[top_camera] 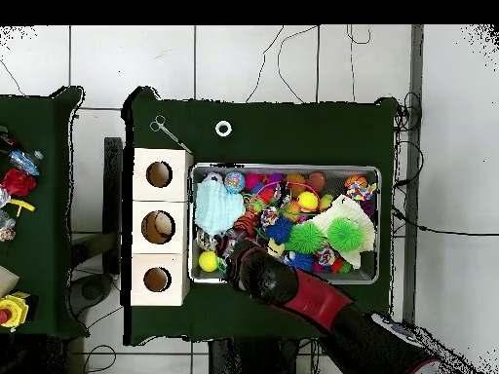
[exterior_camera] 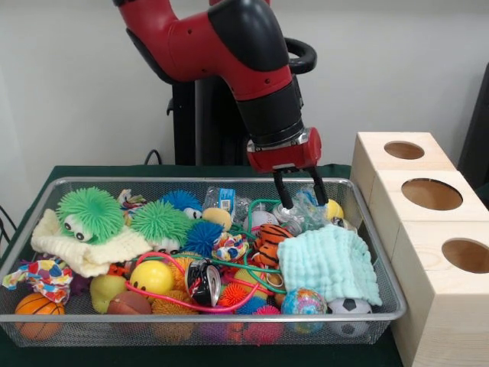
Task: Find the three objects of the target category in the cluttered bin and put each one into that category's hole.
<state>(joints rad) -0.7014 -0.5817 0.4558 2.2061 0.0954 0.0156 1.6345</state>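
Observation:
My gripper (exterior_camera: 302, 202) hangs at the back right of the wire mesh bin (exterior_camera: 229, 315), open, its fingers (exterior_camera: 279, 191) astride a crumpled clear plastic item (exterior_camera: 299, 212). A yellow ball (exterior_camera: 334, 209) lies just to its right and a tiger-striped toy (exterior_camera: 269, 241) just in front. A light blue cloth (exterior_camera: 328, 264) covers the bin's right side. Three wooden boxes stand beside the bin, each with a round hole (exterior_camera: 404, 150) (exterior_camera: 432, 193) (exterior_camera: 466, 254). In the overhead view the arm (top_camera: 292, 290) hides the gripper; the bin (top_camera: 287, 169), cloth (top_camera: 216, 206) and yellow ball (top_camera: 208, 261) show.
The bin is crammed with green spiky toys (exterior_camera: 90, 210) (exterior_camera: 159, 222), a cream knitted cloth (exterior_camera: 84, 252), a yellow smiley ball (exterior_camera: 151, 277), a basketball (exterior_camera: 34, 306), a soccer ball (exterior_camera: 350, 307) and cords. A small ring (top_camera: 223, 128) and a metal tool (top_camera: 168, 130) lie beyond the boxes.

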